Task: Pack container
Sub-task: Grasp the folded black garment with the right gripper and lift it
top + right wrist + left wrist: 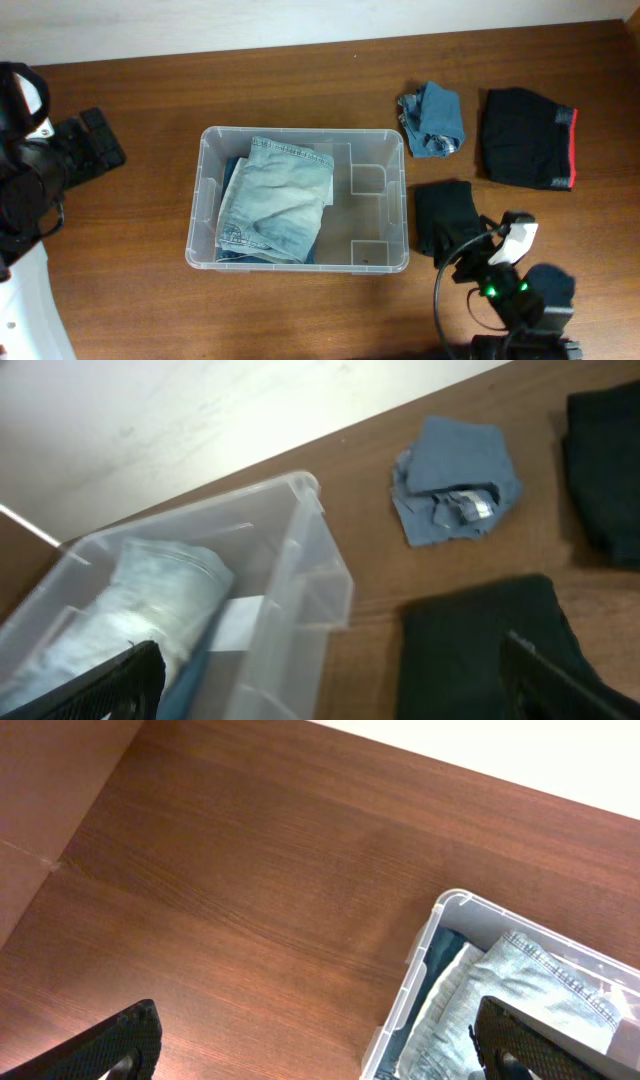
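Observation:
The clear plastic container (378, 214) stands mid-table and holds folded light-blue jeans (275, 200) in its left half. It also shows in the left wrist view (420, 960) and the right wrist view (300, 560). A folded black garment (443, 215) lies just right of the container, also in the right wrist view (470, 650). My right gripper (482, 256) hovers at that garment's near right corner, open and empty (340, 690). My left gripper (98, 142) is far left of the container, open and empty (320, 1050).
A crumpled blue garment (432, 118) lies at the back right, also seen from the right wrist (455, 490). Black shorts with a red trim (528, 137) lie to its right. The table's back edge meets a pale wall (300, 20).

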Motion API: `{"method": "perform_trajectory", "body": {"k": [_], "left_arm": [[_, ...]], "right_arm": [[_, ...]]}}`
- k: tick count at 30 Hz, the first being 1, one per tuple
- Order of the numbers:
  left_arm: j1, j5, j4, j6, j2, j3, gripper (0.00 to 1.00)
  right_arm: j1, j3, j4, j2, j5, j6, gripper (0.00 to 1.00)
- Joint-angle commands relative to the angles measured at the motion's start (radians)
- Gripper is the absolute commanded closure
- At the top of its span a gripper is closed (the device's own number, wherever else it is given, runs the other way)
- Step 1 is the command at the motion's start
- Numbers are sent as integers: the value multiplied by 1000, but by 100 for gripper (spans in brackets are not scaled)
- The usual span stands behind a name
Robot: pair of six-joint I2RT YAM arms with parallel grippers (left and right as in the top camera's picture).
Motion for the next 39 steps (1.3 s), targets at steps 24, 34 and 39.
{"method": "perform_trajectory", "body": {"k": [24,34,39], "left_arm": [[5,-7,-2,-13,-3,0,0],[5,-7,-1,-13,-3,0,0],[5,-7,-1,-13,-3,0,0]], "right_arm": [[-224,711,-512,1354,-87,-238,1],[-225,669,-475,1496,-108,-281,1],[-225,574,-411,1496,-158,-283,3]]}}
